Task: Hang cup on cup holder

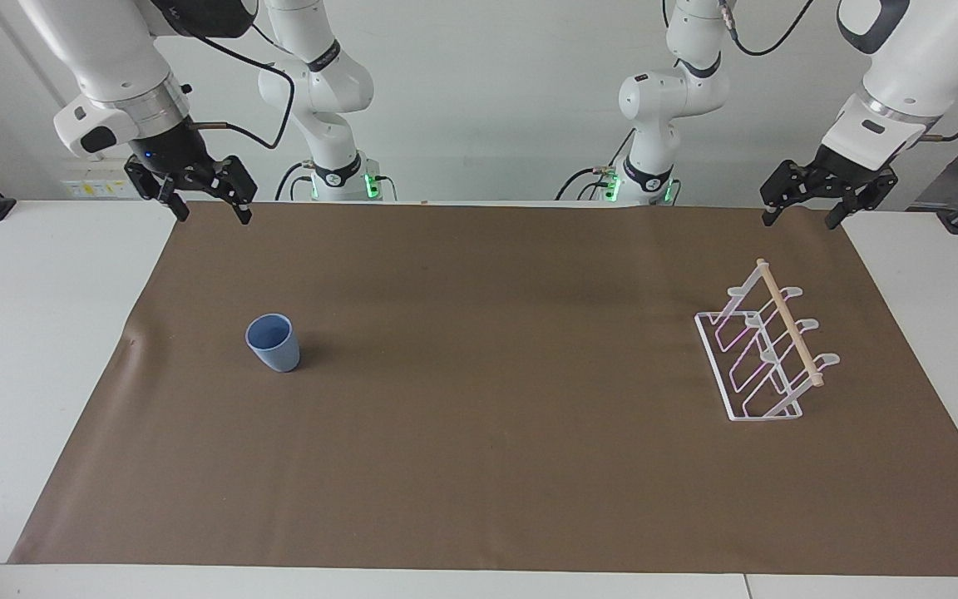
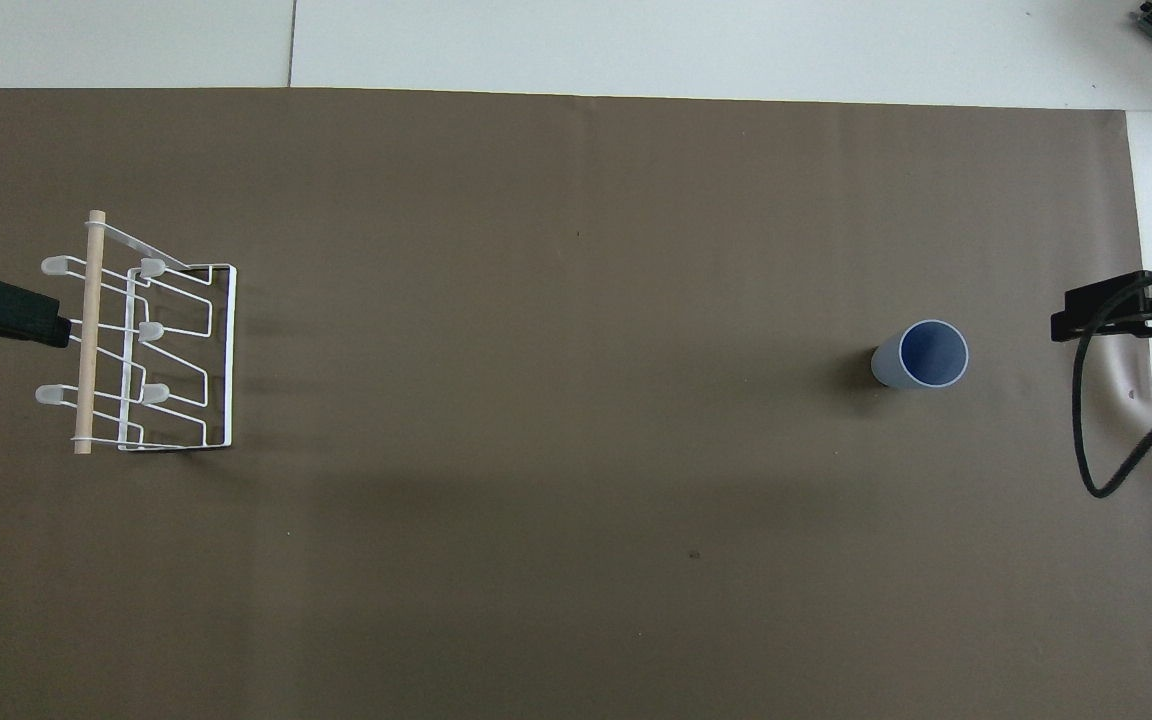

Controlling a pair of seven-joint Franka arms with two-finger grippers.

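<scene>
The light-blue cup (image 1: pixel 274 343) stands upright, rim up, on the brown mat toward the right arm's end; it also shows in the overhead view (image 2: pixel 921 355). The white wire cup holder (image 1: pixel 766 349) with a wooden dowel on top stands on the mat toward the left arm's end, with nothing on its prongs, and shows in the overhead view (image 2: pixel 151 345). My right gripper (image 1: pixel 214 215) is open and empty, raised over the mat's edge at its end (image 2: pixel 1121 312). My left gripper (image 1: pixel 801 221) (image 2: pixel 1 312) is open and empty, raised over the mat's edge beside the holder.
The brown mat (image 1: pixel 479 399) covers most of the white table (image 1: pixel 38 349). A black cable (image 2: pixel 1101 440) hangs from the right arm at the mat's edge. Wide bare mat lies between the cup and the holder.
</scene>
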